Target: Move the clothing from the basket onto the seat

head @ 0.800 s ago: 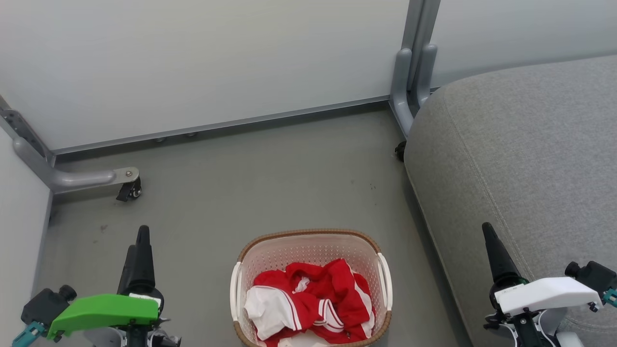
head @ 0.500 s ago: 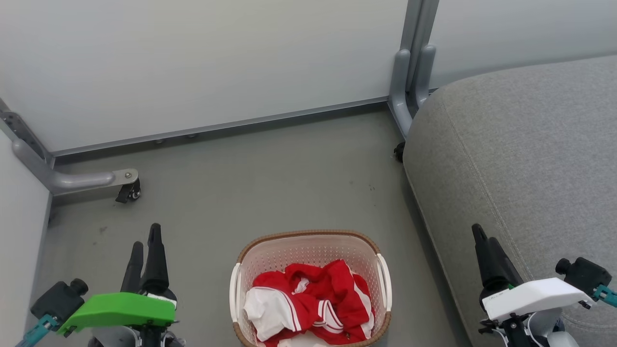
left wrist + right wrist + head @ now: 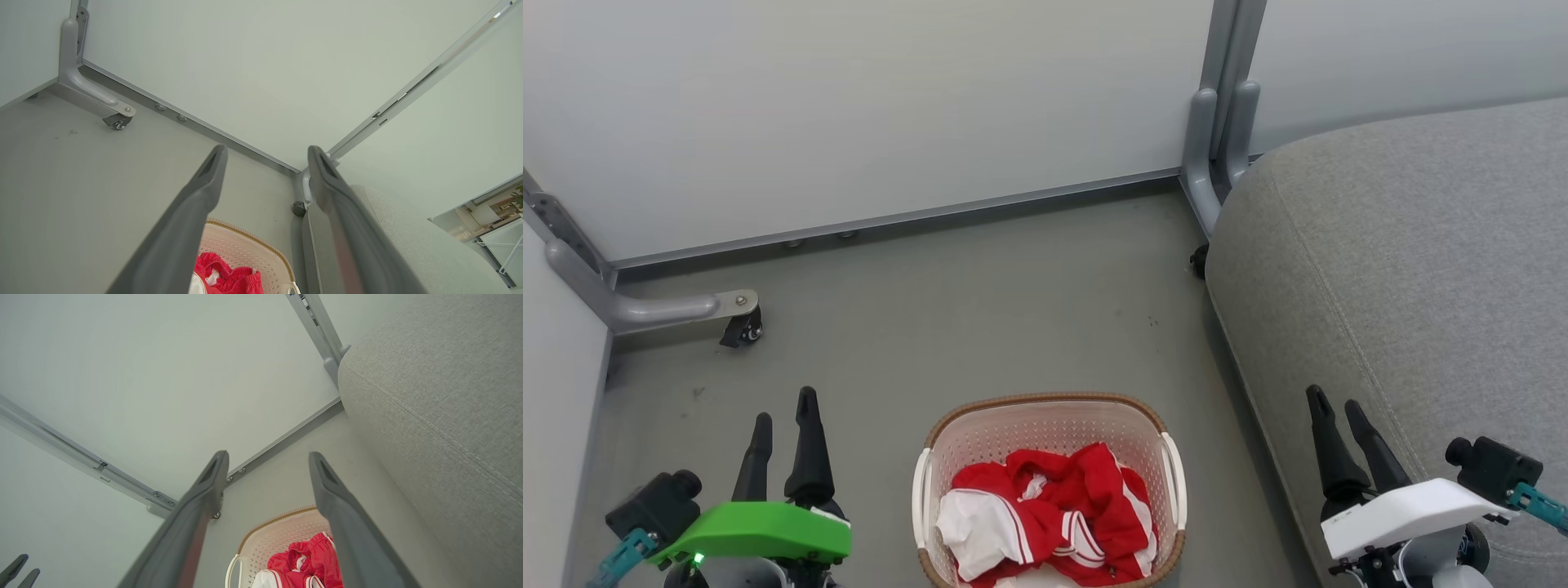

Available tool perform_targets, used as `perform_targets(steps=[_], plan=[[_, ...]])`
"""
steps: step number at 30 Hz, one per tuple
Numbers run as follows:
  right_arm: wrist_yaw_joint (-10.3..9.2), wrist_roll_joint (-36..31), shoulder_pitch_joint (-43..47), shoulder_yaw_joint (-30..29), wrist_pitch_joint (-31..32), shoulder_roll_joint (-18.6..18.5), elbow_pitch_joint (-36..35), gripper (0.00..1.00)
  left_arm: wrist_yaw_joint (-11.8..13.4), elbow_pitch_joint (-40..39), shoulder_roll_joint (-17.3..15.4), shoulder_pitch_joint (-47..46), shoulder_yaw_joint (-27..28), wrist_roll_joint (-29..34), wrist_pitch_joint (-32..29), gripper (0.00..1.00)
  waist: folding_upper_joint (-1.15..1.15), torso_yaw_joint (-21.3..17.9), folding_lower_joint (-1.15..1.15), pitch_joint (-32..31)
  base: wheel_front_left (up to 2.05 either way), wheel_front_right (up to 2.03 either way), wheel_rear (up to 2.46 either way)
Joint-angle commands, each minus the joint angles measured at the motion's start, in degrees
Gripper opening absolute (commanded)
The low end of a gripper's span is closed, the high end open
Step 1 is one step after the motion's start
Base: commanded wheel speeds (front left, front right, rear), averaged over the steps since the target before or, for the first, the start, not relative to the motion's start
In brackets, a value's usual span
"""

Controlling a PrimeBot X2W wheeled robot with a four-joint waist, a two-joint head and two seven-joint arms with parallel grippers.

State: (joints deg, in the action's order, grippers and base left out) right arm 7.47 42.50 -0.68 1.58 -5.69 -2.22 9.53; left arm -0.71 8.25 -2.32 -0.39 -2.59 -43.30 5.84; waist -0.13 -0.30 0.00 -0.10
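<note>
**Red kit lies in the basket, both grippers spread**

The clothing [image 3: 1086, 490] sits crumpled inside the basket [image 3: 1045, 400] – a heap of red fabric with white trim and a white patch at its left side. It fills the near part of the basket and leaves the perforated far wall bare. The basket stands on the grey floor [image 3: 980, 310] at the bottom centre of the head view, with its brown rim and white side handles showing. The seat [image 3: 1421, 269] rises on the robot's right, near the basket but apart from it, with a strip of floor between them. A stitched seam runs down its grey fabric.

The left gripper [image 3: 784, 408] hovers at the lower left, to the left of the basket. Its two dark fingers are parted and point up the view, with nothing between them. The left wrist view shows the same open gap, with the basket's far rim and a bit of red cloth low between the fingers.

The right gripper [image 3: 1333, 400] hovers at the lower right, in front of the seat's edge, also spread and empty. In its wrist view the basket and clothing lie below the fingers – the seat fills the right side.

A pale wall panel [image 3: 849, 106] backs the scene, with a grey post [image 3: 1217, 122] beside the seat and a castor [image 3: 742, 327] on the floor at the left.
</note>
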Motion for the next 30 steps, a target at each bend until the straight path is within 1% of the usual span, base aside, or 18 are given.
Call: perform_targets(steps=[1,7,30], plan=[[0.02,-2.01,-0.05,0.27,-0.68,-0.4,-0.94,1.0,0.32,-0.76,-0.42,0.16,-0.4,2.1,0.56,1.0,0.05,0.06,0.0,0.02,0.0,0.0,0.0],[0.02,-6.48,0.34,1.08,-1.66,-0.45,-1.47,1.0,0.77,-1.45,-0.45,0.32,-1.25,6.03,1.53,1.0,0.06,0.19,0.0,0.08,0.0,0.0,0.0],[0.02,-19.65,1.08,2.62,-5.05,-0.6,-3.22,1.0,2.22,-3.76,-0.58,1.2,-3.98,19.68,4.9,1.0,0.09,0.11,0.0,0.11,0.0,0.0,0.0]])
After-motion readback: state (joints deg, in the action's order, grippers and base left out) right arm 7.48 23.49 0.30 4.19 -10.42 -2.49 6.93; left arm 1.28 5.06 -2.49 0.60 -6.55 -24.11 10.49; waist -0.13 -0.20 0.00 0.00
